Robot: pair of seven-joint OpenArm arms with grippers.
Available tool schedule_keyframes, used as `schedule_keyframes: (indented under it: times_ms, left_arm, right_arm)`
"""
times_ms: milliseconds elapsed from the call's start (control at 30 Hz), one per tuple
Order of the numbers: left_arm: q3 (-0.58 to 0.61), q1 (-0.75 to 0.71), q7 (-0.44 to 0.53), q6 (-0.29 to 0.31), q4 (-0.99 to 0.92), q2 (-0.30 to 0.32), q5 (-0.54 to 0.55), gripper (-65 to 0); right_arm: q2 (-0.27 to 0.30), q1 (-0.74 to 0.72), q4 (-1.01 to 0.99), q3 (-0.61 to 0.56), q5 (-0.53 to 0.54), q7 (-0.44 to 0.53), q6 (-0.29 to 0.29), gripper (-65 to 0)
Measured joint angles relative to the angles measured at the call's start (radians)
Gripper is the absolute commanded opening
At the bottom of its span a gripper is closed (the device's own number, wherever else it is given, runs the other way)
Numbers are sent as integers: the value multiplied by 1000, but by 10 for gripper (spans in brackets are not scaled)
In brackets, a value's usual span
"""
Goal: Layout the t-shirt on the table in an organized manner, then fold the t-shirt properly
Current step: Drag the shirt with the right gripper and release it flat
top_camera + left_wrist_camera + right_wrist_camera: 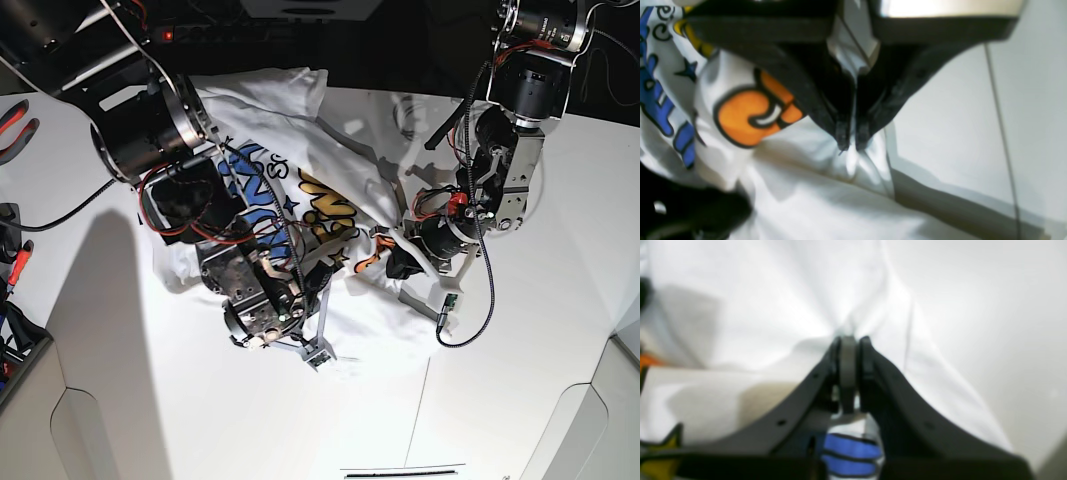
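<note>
In the left wrist view the left tool point(850, 146) is pressed together on a bunched fold of the shirt point(826, 186), white cloth puckering around its tips, with the orange and blue print off to one side and bare tabletop point(950, 126) with a thin dark seam on the other. In the right wrist view the right tool point(849, 343) is likewise pinched shut on a gather of plain white fabric point(773, 306), creases radiating from the tips and a scrap of blue print showing below between the jaws; the picture is soft, so how much cloth is caught is hard to say. In the base view the shirt point(340, 200) lies crumpled near the middle of the tabletop point(520, 400), print up and far from flat, one part trailing toward the far edge; the right tool point(318, 352) sits at its near edge and the left tool point(405, 262) just beside the print's edge. The risks from here seem to be that either pinch holds more than one layer, so spreading would drag a doubled fold rather than open the shirt, or that a thin grip slips as the arms pull apart; the trailing part could also slide off the far edge.
</note>
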State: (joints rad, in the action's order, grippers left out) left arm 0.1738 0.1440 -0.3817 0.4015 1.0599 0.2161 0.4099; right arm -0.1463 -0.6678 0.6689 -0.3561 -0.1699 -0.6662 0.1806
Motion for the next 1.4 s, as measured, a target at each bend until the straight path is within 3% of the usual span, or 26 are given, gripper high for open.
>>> schedule_keyframes:
  times_ms: [67,233,467,600,700,833,967,1067,1167,1267,1333,1367,1400]
  left_arm:
    - [0,0,0,0,0,-1,0,-650]
    - [2,0,-3,8,-1,-5,3,-650]
    - [4,0,-3,15,-1,-10,12,-650]
    - [10,0,-2,-4,0,-27,25,-650]
    - [10,0,1,0,0,-28,26,-650]
    - [10,0,4,-1,0,-25,13,-650]
    - [10,0,4,-9,0,-20,9,-650]
    - [8,0,12,-16,0,-16,6,-650]
    - [8,0,24,-11,6,-11,21,-650]
    - [-4,-8,-26,95,92,10,66,-650]
    - [-37,-11,-108,126,178,17,97,-474]
    - [-56,-12,-146,127,219,19,104,-409]
    - [-76,-15,-154,126,256,20,125,-387]
  right_arm:
    - [8,5,59,-1,-39,-5,-52,-650]
    - [30,-6,191,-1,-67,-28,-111,-650]
    - [73,11,214,19,-177,-126,-227,-650]
    - [97,11,229,95,-216,-162,-249,-650]
    - [113,12,263,162,-202,-170,-247,-650]
    - [124,17,356,214,-166,-178,-175,-650]
    - [135,16,488,218,-25,-203,-40,-650]
    - [135,11,573,217,94,-238,-8,-650]
    - [135,12,625,217,142,-261,15,-650]
    - [136,26,665,217,143,-249,18,-650]
    - [141,41,689,219,138,-229,13,-650]
    - [141,49,697,220,125,-210,9,-650]
    - [141,59,706,222,124,-201,6,-650]
